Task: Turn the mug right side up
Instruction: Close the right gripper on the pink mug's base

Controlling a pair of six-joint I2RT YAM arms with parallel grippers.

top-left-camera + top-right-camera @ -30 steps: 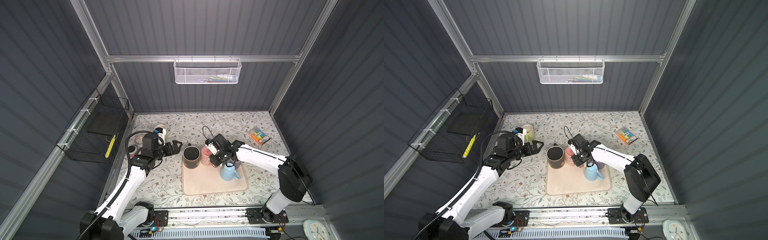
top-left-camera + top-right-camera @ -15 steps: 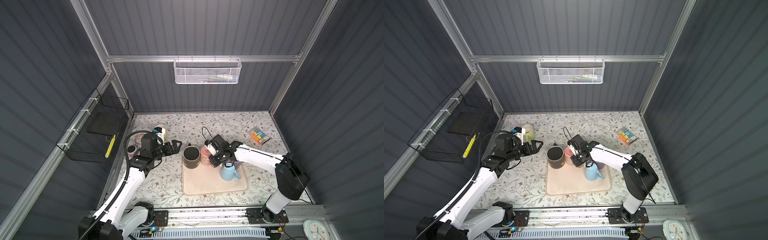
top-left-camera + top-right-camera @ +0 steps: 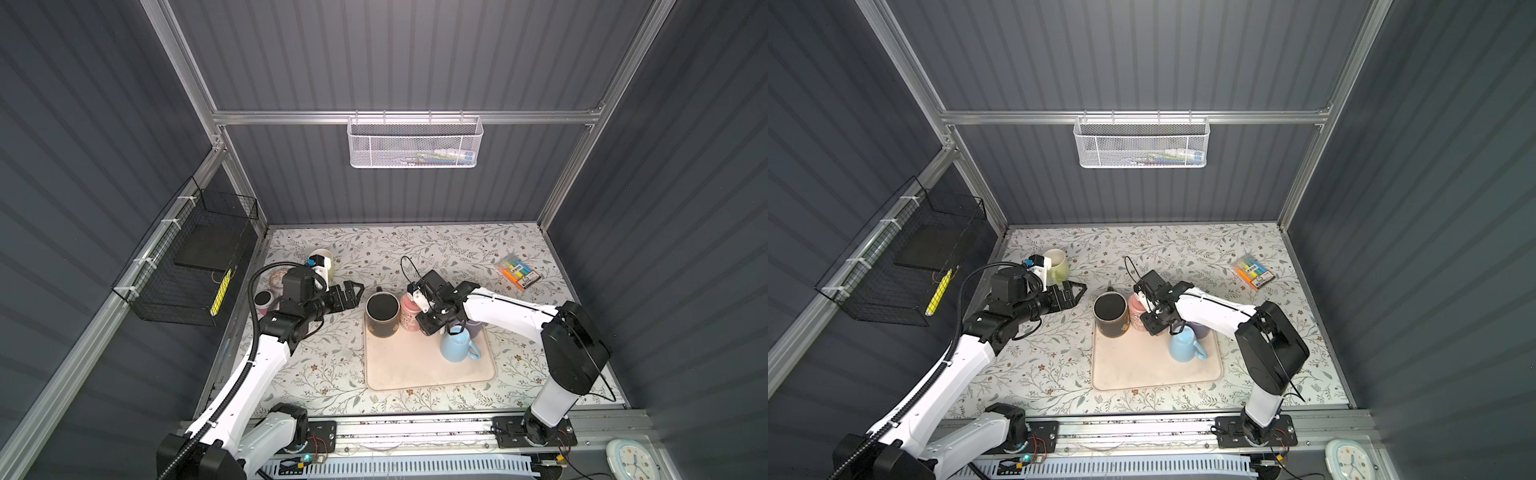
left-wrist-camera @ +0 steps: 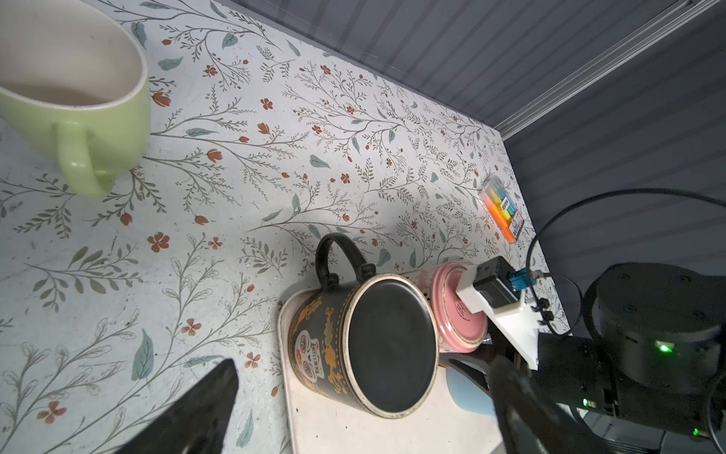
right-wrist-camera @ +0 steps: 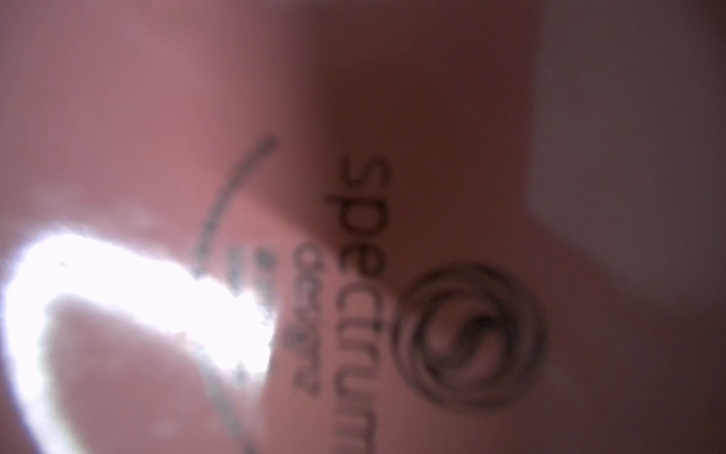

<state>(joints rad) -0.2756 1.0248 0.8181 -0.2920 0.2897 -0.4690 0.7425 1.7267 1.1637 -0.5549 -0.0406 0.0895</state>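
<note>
Pink mug (image 3: 408, 309) stands base up at rear of tray (image 3: 415, 374), just beside black mug (image 3: 381, 313). Right gripper (image 3: 430, 324) at mug's right side. Fingertips hidden under wrist in both top views; pinching or apart, cannot tell. Right wrist view: only blurred pink base, maker's stamp, glare. Left wrist view shows left gripper (image 3: 353, 294) fingers (image 4: 196, 408) spread wide, apart from black mug.

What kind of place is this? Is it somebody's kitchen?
Probably a robot testing booth, not a kitchen: two white robot arms are fixed to a metal rail, and grey panel walls on a metal frame close it in.
</note>
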